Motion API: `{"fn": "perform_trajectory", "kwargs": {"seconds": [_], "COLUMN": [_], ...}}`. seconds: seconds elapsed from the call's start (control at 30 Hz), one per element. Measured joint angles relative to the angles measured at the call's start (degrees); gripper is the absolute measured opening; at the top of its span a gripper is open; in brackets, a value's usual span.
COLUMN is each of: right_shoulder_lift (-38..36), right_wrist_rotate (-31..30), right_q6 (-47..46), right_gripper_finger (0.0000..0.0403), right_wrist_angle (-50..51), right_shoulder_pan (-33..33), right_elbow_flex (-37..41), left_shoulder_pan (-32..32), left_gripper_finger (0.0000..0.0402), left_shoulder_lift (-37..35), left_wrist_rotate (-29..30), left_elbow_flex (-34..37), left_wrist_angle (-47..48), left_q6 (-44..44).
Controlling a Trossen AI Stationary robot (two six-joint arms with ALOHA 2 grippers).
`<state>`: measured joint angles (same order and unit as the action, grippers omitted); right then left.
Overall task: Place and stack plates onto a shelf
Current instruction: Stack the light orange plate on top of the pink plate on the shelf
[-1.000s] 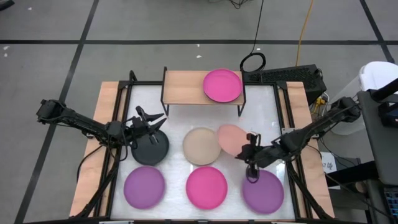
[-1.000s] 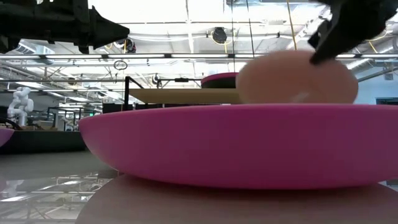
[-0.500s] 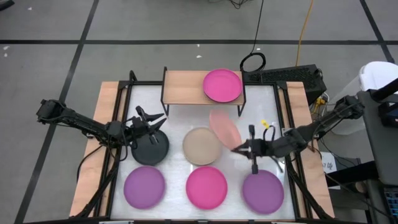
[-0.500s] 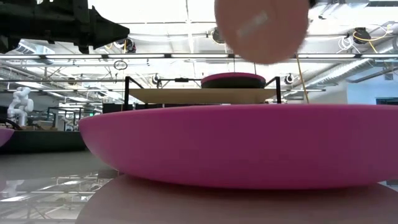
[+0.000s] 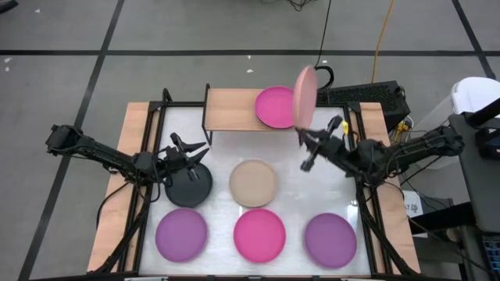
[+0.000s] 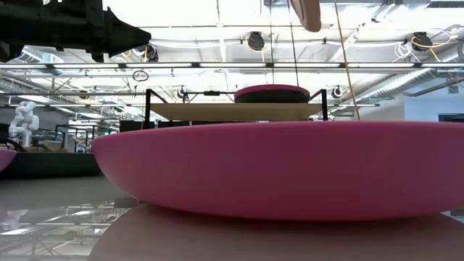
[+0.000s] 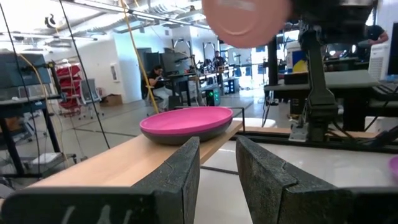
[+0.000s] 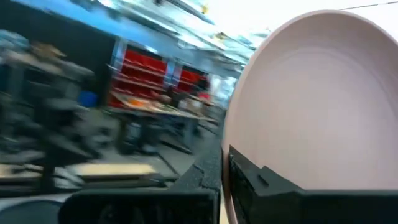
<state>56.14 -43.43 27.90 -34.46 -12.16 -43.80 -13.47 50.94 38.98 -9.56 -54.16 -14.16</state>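
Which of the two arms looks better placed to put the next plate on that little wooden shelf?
The right. Its gripper already holds the salmon pink plate on edge beside the shelf; the left gripper hovers empty-jawed over the dark grey plate.

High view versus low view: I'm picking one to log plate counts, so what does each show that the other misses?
Only the high view shows the beige plate, both purple plates, and the right gripper shut on the tilted salmon plate. Only the low view shows the room's ceiling lights. Both show the shelf with a magenta plate on it, the front magenta plate, and the left gripper.
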Motion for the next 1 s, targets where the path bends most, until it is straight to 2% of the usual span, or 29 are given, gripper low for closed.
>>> {"fn": "perform_trajectory", "kwargs": {"seconds": [0.1, 0.23, 0.4, 0.53, 0.83, 1.0], "right_shoulder_lift": [0.92, 3.62, 9.74, 14.52, 22.63, 23.74], "right_wrist_rotate": [1.34, 7.29, 15.10, 21.34, 21.11, 21.11], "right_q6": [-0.79, -4.07, -6.88, -9.02, -8.29, -8.66], "right_gripper_finger": [0.0000, 0.0000, 0.0000, 0.0000, 0.0000, 0.0010], "right_wrist_angle": [6.72, 21.78, 33.25, 35.65, 33.07, 34.26], "right_shoulder_pan": [5.45, 12.56, 20.26, 23.98, 26.71, 26.77], "right_elbow_flex": [-2.45, -7.59, -13.41, -13.79, -13.78, -13.78], "left_shoulder_pan": [0.01, 0.01, 0.02, 0.01, 0.00, 0.01], "left_gripper_finger": [0.0110, 0.0110, 0.0110, 0.0110, 0.0110, 0.0110], "left_shoulder_lift": [-0.02, -0.02, 0.00, 0.00, 0.00, 0.00], "left_wrist_rotate": [0.01, 0.00, 0.00, -0.02, 0.00, 0.00], "left_elbow_flex": [0.00, 0.00, 0.00, 0.00, 0.00, 0.00], "left_wrist_angle": [-0.51, -0.54, -0.52, -0.51, -0.34, -0.02], "left_q6": [-0.73, -0.71, -0.47, -0.36, -0.36, -0.36]}}
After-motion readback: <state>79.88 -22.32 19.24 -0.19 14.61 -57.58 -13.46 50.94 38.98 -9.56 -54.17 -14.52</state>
